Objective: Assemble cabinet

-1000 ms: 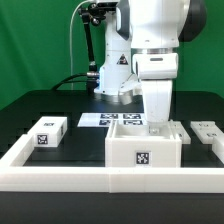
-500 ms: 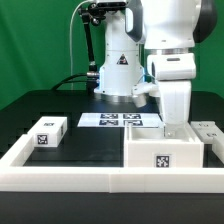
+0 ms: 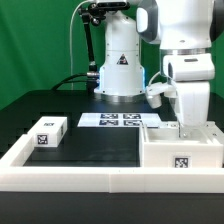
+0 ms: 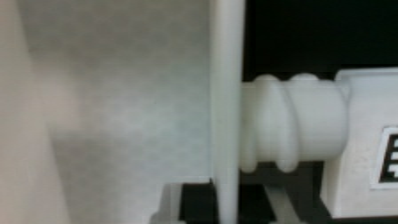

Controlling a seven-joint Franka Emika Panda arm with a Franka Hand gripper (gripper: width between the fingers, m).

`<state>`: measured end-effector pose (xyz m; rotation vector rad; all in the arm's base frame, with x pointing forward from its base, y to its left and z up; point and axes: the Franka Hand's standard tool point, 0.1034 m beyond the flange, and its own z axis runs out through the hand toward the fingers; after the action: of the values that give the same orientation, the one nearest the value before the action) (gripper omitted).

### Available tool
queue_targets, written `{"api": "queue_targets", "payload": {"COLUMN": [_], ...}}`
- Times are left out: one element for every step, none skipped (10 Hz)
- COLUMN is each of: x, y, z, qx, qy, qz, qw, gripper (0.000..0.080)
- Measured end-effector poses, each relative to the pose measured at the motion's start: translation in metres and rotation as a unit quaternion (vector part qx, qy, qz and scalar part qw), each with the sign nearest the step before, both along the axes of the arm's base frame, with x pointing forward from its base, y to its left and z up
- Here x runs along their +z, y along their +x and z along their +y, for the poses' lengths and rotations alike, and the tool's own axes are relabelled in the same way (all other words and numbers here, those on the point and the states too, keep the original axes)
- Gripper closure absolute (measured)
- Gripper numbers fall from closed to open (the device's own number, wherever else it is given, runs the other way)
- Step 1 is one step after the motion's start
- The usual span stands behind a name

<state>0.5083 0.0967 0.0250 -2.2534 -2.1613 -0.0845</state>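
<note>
Arm pose: upper links out of the exterior view's top, wrist vertical, white hand pointing straight down. Gripper [image 3: 189, 122] sits low, its tip just below the top edge of the cabinet [image 3: 181, 152].

Cabinet is directly under the gripper, touching it. It's upright with 1 tag on the near face. Its front is right against the white border rail [image 3: 90, 178], which runs below and in front of the gripper.

Gripper opening: nearly closed. The 2 fingers show just above the cabinet's front wall in the exterior view. The wrist view shows them at the bottom, one on each side of a thin white vertical edge; a blurred pale surface fills one half. They grip the cabinet's wall.

The wrist view also shows a ribbed white part [image 4: 285, 125] close to the camera. It runs into a white block carrying a partial tag [image 4: 388, 157].

Other items relative to the gripper:
- Small tagged block [image 3: 47, 132]: well apart, toward the exterior view's left, lying on the black table [image 3: 95, 145].
- Marker board [image 3: 120, 120]: behind and toward the exterior view's left, flat on the table.
- Robot base [image 3: 118, 70]: farther back, same side.
</note>
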Motion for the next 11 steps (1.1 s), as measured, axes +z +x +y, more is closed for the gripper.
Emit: {"api": "queue_targets", "payload": {"x": [0.0003, 0.0, 0.0001, 0.0001, 0.0, -0.0002, -0.0002, -0.0003, -0.0003, -0.0004, -0.0004], "y": [0.0023, 0.0056, 0.0086, 0.0087, 0.0086, 0.0087, 0.0087, 0.0087, 0.0087, 0.0087, 0.0087], "z": [0.0173, 0.0171, 0.0163, 0.0161, 0.0159, 0.0153, 0.015, 0.0148, 0.0147, 0.0146, 0.0145], "qx": [0.016, 0.019, 0.015, 0.015, 0.015, 0.014, 0.014, 0.014, 0.014, 0.013, 0.013], "qy": [0.001, -0.003, -0.003, -0.003, -0.003, -0.003, -0.003, -0.003, -0.003, -0.003, -0.003], "qz": [0.007, 0.009, 0.008, 0.008, 0.008, 0.008, 0.008, 0.009, 0.009, 0.009, 0.009], "qw": [1.0, 1.0, 1.0, 1.0, 1.0, 1.0, 1.0, 1.0, 1.0, 1.0, 1.0], "gripper": [0.0764, 0.0764, 0.0764, 0.0764, 0.0764, 0.0596, 0.0384, 0.0215, 0.0063, 0.0016, 0.0004]}}
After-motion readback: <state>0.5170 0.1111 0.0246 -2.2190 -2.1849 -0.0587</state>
